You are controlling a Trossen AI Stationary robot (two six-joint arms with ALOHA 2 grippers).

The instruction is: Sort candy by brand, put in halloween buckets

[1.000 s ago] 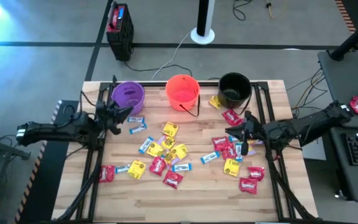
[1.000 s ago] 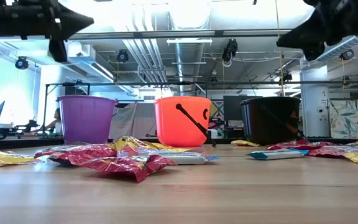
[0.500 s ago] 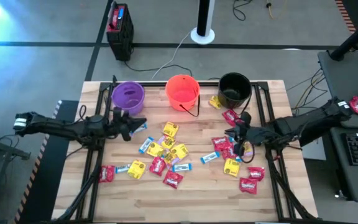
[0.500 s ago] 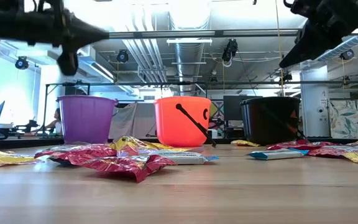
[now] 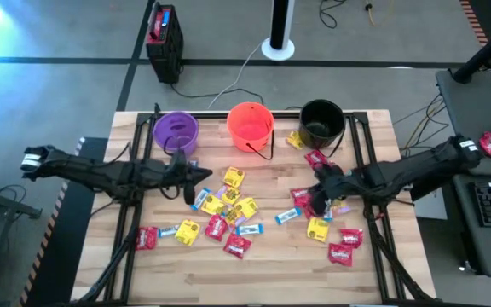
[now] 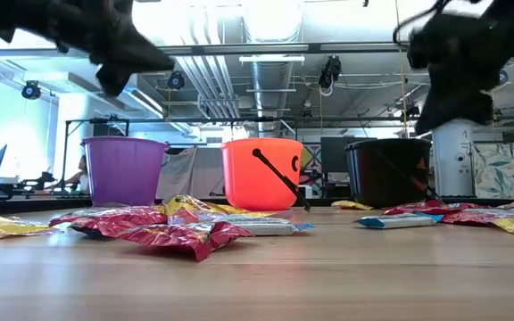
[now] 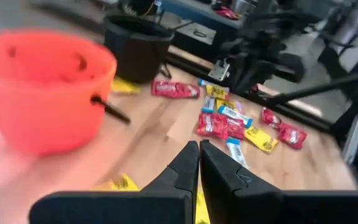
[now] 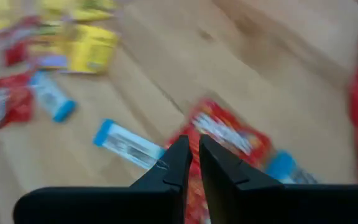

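Observation:
Three buckets stand along the far edge: purple [image 5: 176, 130], orange with a black handle [image 5: 251, 125], and black [image 5: 321, 122]. Red, yellow and blue-and-white candy packets [image 5: 228, 205] lie flat across the middle and right of the table. My left gripper [image 5: 196, 181] is shut and empty, above the table just left of the middle pile, near a blue-and-white packet [image 5: 201, 199]. My right gripper [image 5: 318, 200] is shut and empty, pointing down over a red packet [image 8: 229, 140] in the right-hand group. In the low view both grippers hang clear above the table.
Loose packets lie near the left front corner [image 5: 147, 237] and the right front [image 5: 341, 252]. A yellow packet [image 5: 295, 139] lies between the orange and black buckets. Bare wood [image 5: 271, 273] runs along the near edge. Black frame rails [image 5: 130, 230] run along both table sides.
My left gripper has gone from beside the purple bucket toward the table's right, to just left of the middle pile. My right gripper has gone a little toward the near edge and down, tipping toward the red packets. No candy has moved.

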